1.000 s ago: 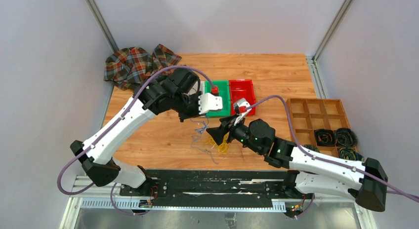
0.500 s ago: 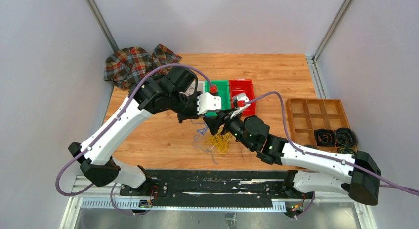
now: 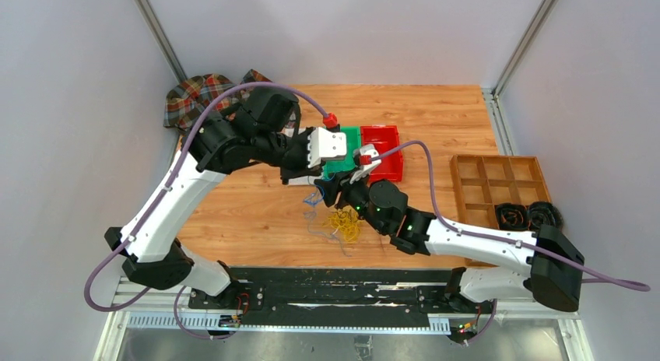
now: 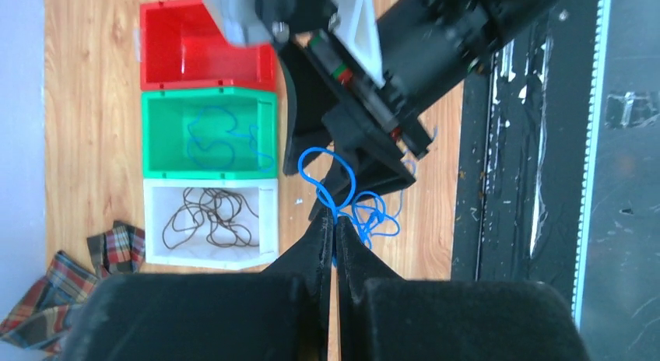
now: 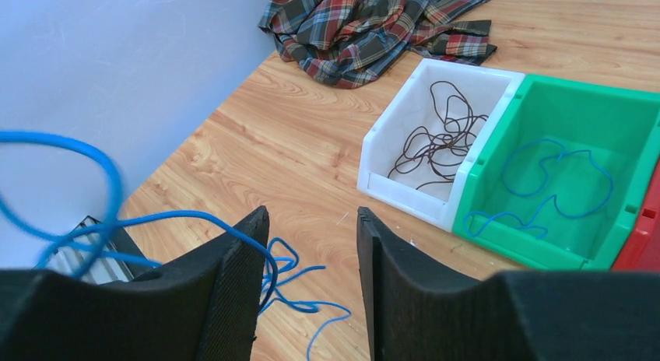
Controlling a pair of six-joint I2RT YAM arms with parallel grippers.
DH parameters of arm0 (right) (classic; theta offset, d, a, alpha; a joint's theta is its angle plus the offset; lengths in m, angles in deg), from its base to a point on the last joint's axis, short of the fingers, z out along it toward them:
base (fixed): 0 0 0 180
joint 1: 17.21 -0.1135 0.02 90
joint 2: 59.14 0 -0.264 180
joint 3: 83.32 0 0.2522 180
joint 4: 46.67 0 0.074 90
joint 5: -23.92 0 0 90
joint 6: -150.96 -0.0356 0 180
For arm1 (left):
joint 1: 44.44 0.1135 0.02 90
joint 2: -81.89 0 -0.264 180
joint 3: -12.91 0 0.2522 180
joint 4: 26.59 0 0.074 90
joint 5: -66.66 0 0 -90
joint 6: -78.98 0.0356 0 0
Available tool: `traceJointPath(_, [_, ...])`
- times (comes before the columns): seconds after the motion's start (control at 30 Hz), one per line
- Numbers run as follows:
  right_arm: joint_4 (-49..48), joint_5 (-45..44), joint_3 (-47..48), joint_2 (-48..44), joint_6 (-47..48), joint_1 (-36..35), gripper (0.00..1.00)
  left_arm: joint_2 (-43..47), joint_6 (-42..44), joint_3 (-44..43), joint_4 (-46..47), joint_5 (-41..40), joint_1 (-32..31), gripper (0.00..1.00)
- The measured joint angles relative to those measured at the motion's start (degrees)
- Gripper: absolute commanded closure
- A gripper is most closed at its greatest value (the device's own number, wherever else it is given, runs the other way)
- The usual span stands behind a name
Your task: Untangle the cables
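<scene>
My left gripper (image 4: 335, 221) is shut on a thin blue cable (image 4: 327, 170), whose loops hang just beyond the fingertips above the wood. In the top view it (image 3: 310, 180) hovers over the loose cables, with the blue cable (image 3: 314, 198) trailing down. My right gripper (image 5: 310, 213) stands open right beside it; a strand of the blue cable (image 5: 109, 174) crosses its left finger (image 5: 233, 252), not pinched. A yellow cable bundle (image 3: 343, 223) lies on the table below both grippers, with a few thin strands beside it.
Three bins stand behind the grippers: a white bin (image 4: 268, 221) with dark cables, a green bin (image 4: 167, 143) with a blue cable, and a red bin (image 4: 194, 50). A plaid cloth (image 3: 198, 100) lies far left. A wooden divided tray (image 3: 498, 174) at right holds black coils (image 3: 529, 215).
My left arm has drawn back and up with the blue cable. My right gripper has moved left toward it, and its jaws have narrowed.
</scene>
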State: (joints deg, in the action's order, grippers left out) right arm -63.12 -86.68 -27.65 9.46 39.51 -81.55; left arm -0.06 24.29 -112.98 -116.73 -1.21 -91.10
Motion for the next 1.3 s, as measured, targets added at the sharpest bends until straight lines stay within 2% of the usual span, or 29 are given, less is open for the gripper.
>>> traceJointPath(0.23, [-1.4,-0.4,0.7,3.8,-1.4,0.0,0.61,-1.4,-1.4,-7.9,-1.0,2.6,0.0,1.00])
traceJointPath(0.37, [-2.7,-0.7,-1.1,4.5,-3.0,0.0,0.63,-3.3,-1.5,-15.2,-1.4,2.3,0.0,1.00])
traceJointPath(0.53, [-2.9,-1.1,-4.3,5.0,-5.1,0.0,0.65,-6.3,-1.6,-25.4,-1.3,-0.2,0.0,0.99])
traceJointPath(0.73, [-2.9,-1.7,-7.4,5.0,-7.7,0.0,0.74,-7.7,0.9,-33.5,-1.0,-6.0,-0.1,0.99])
traceJointPath(0.83, [-2.4,-1.7,-8.9,5.0,-9.2,0.0,0.80,-7.3,2.5,-34.1,0.7,-9.7,-0.1,0.99])
traceJointPath(0.93, [-1.7,-1.7,-10.4,5.0,-10.8,0.0,0.98,-6.1,4.2,-32.6,4.3,-13.4,-0.1,1.00])
traceJointPath(1.2, [0.6,-2.4,-12.8,5.0,-14.3,0.0,0.99,-2.2,9.5,-28.7,17.4,-23.5,-0.1,0.99])
traceJointPath(1.3, [1.2,-3.1,-13.1,5.0,-15.1,0.0,0.99,-0.9,12.2,-27.0,24.9,-28.4,-0.1,0.99])
